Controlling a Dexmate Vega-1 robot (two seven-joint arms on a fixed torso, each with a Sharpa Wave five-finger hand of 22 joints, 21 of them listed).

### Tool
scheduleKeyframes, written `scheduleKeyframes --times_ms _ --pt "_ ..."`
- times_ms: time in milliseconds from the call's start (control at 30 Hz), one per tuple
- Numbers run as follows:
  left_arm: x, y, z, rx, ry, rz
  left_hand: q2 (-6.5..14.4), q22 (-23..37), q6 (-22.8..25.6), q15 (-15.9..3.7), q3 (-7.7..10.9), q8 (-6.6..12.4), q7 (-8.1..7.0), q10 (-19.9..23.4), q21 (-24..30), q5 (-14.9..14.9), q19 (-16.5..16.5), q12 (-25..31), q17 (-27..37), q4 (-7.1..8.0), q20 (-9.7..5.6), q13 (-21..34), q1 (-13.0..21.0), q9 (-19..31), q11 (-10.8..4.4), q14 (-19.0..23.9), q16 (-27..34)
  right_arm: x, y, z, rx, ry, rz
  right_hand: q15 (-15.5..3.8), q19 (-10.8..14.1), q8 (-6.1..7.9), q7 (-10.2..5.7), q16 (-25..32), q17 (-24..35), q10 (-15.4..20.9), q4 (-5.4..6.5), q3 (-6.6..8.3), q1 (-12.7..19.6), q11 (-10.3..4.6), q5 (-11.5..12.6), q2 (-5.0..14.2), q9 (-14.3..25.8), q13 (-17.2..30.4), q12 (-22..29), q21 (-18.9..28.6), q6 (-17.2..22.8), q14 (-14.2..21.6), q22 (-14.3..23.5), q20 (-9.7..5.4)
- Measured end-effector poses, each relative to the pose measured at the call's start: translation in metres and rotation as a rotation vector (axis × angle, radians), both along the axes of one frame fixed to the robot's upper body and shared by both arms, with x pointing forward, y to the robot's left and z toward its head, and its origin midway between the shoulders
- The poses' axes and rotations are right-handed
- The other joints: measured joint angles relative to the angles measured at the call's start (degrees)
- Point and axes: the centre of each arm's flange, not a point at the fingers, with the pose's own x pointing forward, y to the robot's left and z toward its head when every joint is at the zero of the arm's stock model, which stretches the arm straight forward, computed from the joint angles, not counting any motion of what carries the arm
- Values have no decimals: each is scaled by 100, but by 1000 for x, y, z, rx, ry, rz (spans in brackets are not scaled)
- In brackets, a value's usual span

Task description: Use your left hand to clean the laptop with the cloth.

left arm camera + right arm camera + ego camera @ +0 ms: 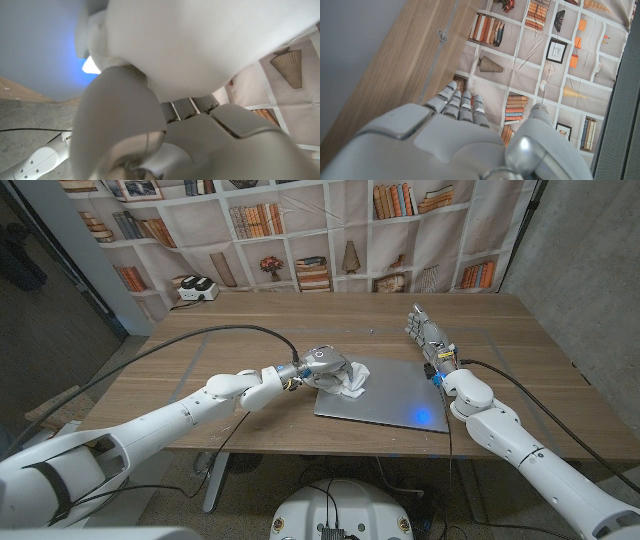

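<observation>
On the laptop's (385, 394) left edge, left hand (326, 364) has fingers closed over the white cloth (349, 382), pressing it down; bare lid runs rightward toward the open, empty right hand (428, 340) above the worktop (240, 330).

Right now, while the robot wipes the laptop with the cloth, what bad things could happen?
The left hand presses the white cloth on the closed laptop near its left edge, so a wide wipe might push the cloth off onto the table. The laptop lies loose near the table's front edge; a hard push might slide it. The right hand stands close beside the laptop and could get bumped.
</observation>
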Motion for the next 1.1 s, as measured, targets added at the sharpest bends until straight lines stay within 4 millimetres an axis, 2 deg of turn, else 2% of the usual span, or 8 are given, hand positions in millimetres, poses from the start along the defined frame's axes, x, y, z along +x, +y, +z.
scheduleKeyframes --times_ms 167,367,433,467,667,700,900,1100 --pt "3 -3 3 -1 2 1 0 0 0 0 0 13 0 0 0 0 0 0 0 0 0 0 0 3 0 0 0 0 0 0 3 -2 2 0 0 0 0 0 0 0 -18 -18 0 0 0 0 0 0 0 0 0 0 0 0" --pt "8 -16 11 10 2 -22 0 0 0 0 0 24 0 1 0 -2 0 -44 1 0 0 30 0 6 0 0 0 -1 -1 -1 13 -6 0 0 0 0 0 0 0 0 -25 -25 0 0 0 0 0 0 0 0 0 0 0 0" --pt "13 -25 16 12 -1 -27 0 0 0 0 0 24 0 1 0 -3 0 -45 16 0 0 30 0 6 -1 0 0 -1 -1 -1 16 -8 -1 0 0 0 0 0 0 0 -25 -25 31 0 0 31 0 0 0 0 0 0 9 0" --pt "6 -33 12 47 -6 -80 0 0 0 0 0 24 0 2 0 -3 0 -44 20 0 0 30 0 6 -1 0 0 -1 -3 -7 22 1 -6 0 0 0 0 0 0 0 -25 -25 31 0 0 31 0 0 0 0 0 0 23 0" --pt "16 -56 27 63 -19 -96 0 0 0 -19 0 26 1 44 0 -3 -32 -45 22 0 -14 29 0 6 3 19 -30 -2 -4 -7 29 -3 -11 0 0 0 0 0 0 0 -24 -25 31 0 -23 31 0 0 0 0 0 0 30 0" --pt "11 -64 25 89 -31 -146 0 0 0 -19 0 26 1 44 1 -3 -54 -47 22 0 -11 29 0 6 3 19 -30 -4 -6 -11 34 1 -15 0 0 0 0 0 0 0 -24 -25 31 0 -27 31 0 0 0 0 0 0 30 0" --pt "15 -87 32 121 -41 -181 0 -1 11 -20 18 25 11 64 1 -4 -62 -89 23 17 -2 28 0 4 0 20 -32 -6 -8 -12 41 -1 -21 0 0 0 0 0 0 0 -24 -24 31 0 -26 31 0 0 0 0 0 0 30 0" --pt "16 -101 34 138 -45 -205 0 -1 20 -31 18 22 20 74 1 -11 -62 -106 25 17 -2 46 0 1 -10 31 -34 -8 -11 -13 45 -3 -23 0 0 0 0 0 0 0 -24 -24 31 0 -26 31 0 0 0 0 0 0 29 0"
